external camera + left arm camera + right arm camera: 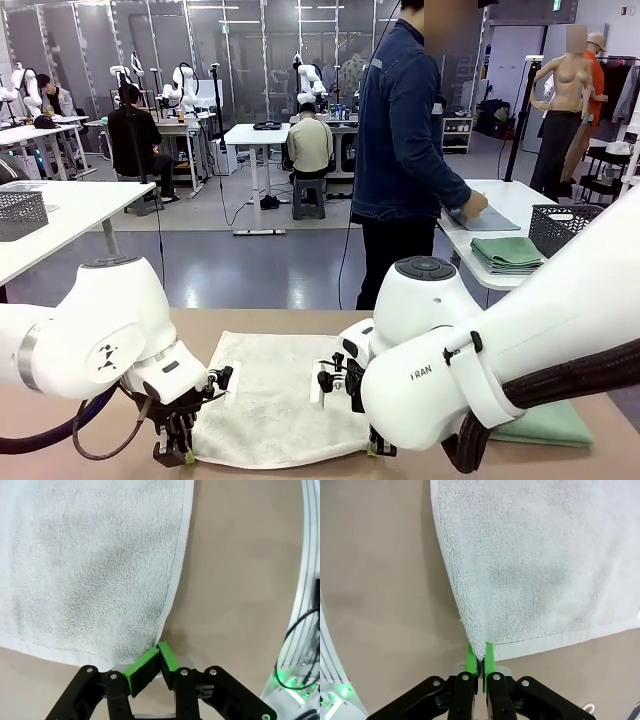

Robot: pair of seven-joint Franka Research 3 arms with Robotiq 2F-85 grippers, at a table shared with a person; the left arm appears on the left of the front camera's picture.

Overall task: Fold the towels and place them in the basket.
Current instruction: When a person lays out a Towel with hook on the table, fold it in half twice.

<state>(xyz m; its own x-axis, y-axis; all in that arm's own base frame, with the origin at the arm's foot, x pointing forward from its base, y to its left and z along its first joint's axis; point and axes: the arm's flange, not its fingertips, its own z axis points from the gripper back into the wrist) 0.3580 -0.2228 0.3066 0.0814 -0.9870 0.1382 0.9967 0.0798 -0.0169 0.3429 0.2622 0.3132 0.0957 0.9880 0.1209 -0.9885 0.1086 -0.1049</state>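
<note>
Left gripper (pixel 159 650): your green pads are clamped on the near left corner of the cream towel (pixel 95 565). Right gripper (pixel 480 652): pads are pinched tight on its near right corner. Cream towel: soft looped terry, rectangular, stitched hem, spread flat mid-worktop (pixel 270 322), which is smooth and tan. Green towel (pixel 545 425): flat by the worktop's near right corner, partly hidden behind your right arm.

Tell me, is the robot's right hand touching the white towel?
Touching. The right wrist view shows the right hand shut on the near corner of the white towel, pinching it.
</note>
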